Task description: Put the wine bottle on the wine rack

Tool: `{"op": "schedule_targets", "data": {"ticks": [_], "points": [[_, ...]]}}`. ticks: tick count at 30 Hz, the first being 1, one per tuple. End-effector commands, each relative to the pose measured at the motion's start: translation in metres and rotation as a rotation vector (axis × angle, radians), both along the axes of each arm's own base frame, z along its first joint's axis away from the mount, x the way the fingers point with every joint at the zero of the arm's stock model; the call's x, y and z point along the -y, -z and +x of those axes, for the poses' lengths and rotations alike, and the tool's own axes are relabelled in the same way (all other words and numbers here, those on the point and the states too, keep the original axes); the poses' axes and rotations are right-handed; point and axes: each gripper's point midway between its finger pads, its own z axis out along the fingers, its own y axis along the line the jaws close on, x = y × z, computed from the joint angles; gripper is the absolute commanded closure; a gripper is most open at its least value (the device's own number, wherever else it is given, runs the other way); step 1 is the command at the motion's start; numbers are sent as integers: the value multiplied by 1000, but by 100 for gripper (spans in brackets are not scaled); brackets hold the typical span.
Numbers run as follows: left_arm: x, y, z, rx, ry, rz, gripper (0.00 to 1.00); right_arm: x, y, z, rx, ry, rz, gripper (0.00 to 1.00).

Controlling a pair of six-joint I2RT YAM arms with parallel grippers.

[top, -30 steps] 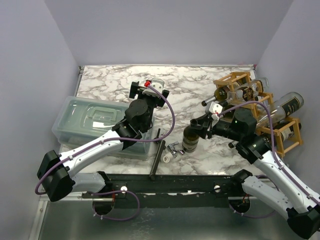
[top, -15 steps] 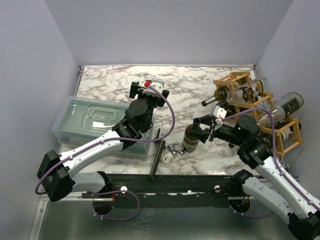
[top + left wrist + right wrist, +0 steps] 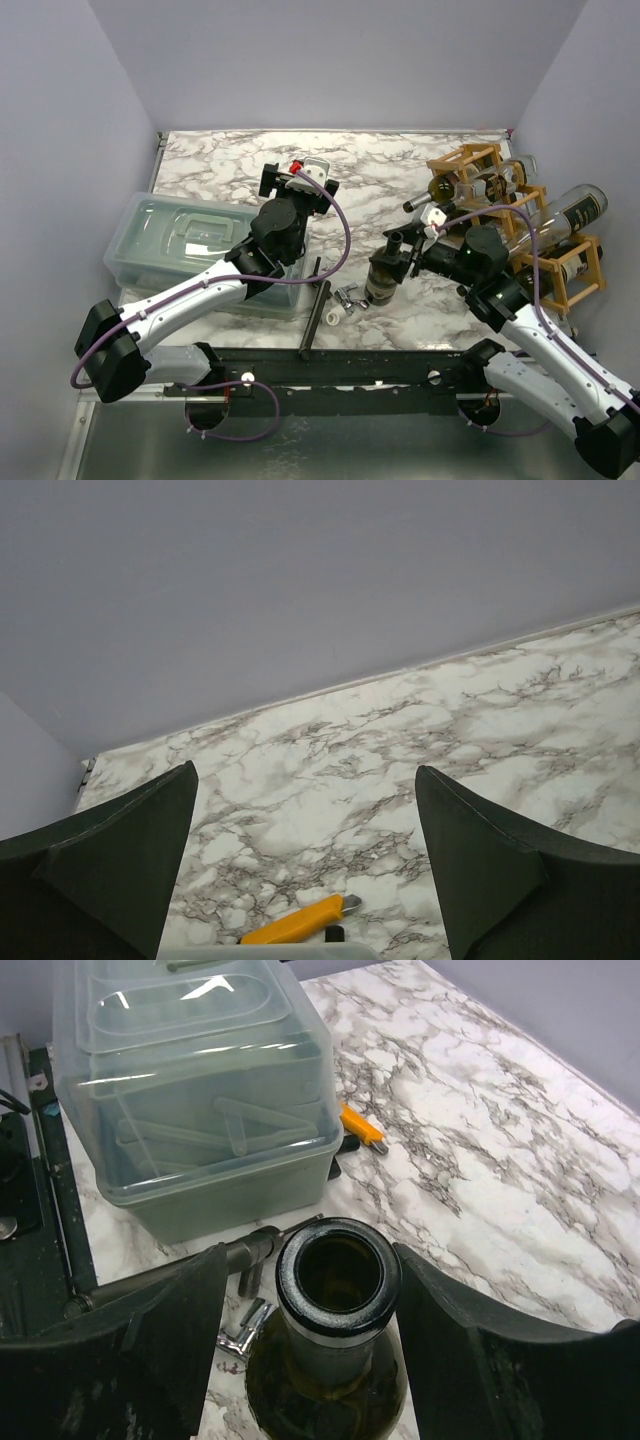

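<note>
One second has widened the right gripper (image 3: 401,256), which now straddles, unclamped, the neck of the wine bottle (image 3: 380,277) standing at lower centre, well short of the wine rack (image 3: 467,155) at right, so gripping and carrying remain, while the left gripper (image 3: 305,820) hangs spread, empty.

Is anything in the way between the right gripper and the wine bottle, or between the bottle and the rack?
Nothing visible. The right gripper, jaws open, straddles the wine bottle at its neck. Between that bottle and the wine rack only bare table shows, though other bottles already fill some cells.
</note>
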Motion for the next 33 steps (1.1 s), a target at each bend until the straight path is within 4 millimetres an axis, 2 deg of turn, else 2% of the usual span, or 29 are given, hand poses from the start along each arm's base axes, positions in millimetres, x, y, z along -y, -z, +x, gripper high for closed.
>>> {"op": "schedule_targets", "data": {"ticks": [1, 5, 7, 9, 13, 15, 19, 21, 23, 24, 25, 28, 33], "points": [[1, 0, 0, -5, 1, -9, 9, -2, 2, 7, -14, 23, 20, 32], [2, 0, 1, -6, 3, -6, 9, -5, 5, 7, -26, 13, 22, 38], [2, -1, 0, -5, 4, -8, 9, -5, 9, 8, -32, 10, 8, 45], [2, -1, 0, -6, 5, -8, 9, -5, 13, 11, -38, 14, -21, 60], [2, -2, 0, -5, 9, -10, 9, -2, 7, 13, -8, 11, -73, 92], [2, -3, -1, -4, 11, -11, 9, 3, 2, 14, 9, 26, -116, 99], [2, -4, -1, -4, 13, -15, 9, 13, -31, 16, 110, 49, -169, 99], [3, -4, -1, -4, 17, -17, 9, 15, -45, 9, 162, 8, -213, 100], [3, -4, -1, -6, 17, -17, 9, 13, -53, -6, 220, -98, -280, 100], [3, -4, -1, -6, 18, -17, 9, 20, -55, -5, 250, -121, -319, 100], [4, -4, -1, -8, 19, -16, 9, 13, -59, -18, 262, -189, -335, 100], [5, -2, -1, -12, 20, -12, 9, 19, -68, -23, 283, -229, -416, 100], [5, 0, 0, -15, 19, -5, 9, 34, -76, -25, 283, -194, -491, 100]]}}
